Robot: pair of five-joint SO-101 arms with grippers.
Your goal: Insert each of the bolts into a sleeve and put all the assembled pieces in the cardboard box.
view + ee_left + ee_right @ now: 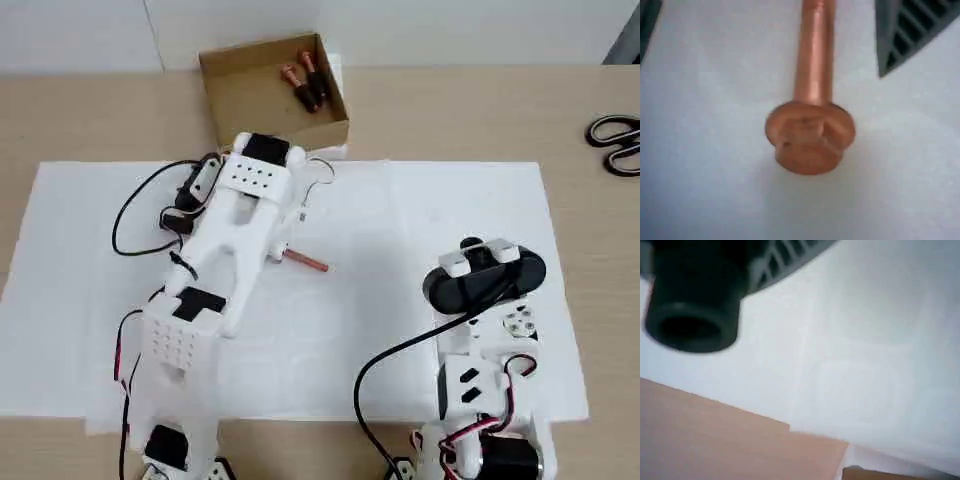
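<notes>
A copper bolt (810, 135) lies on the white paper, its flanged head toward the left wrist camera and its shaft running away between the fingers. My left gripper (765, 20) is open, one ribbed finger (905, 30) on each side of the shaft. From above, the bolt (308, 262) sticks out from under the left gripper (283, 247) near the sheet's middle. My right gripper (735, 265) is shut on a black sleeve (692, 310), held above the paper with its open end facing the camera. The cardboard box (230, 95) at the back holds two assembled pieces (305, 82).
White paper (400, 340) covers most of the wooden table. Scissors (615, 140) lie at the far right edge. The right arm (482, 275) stands at the front right. Black cables loop beside both arms.
</notes>
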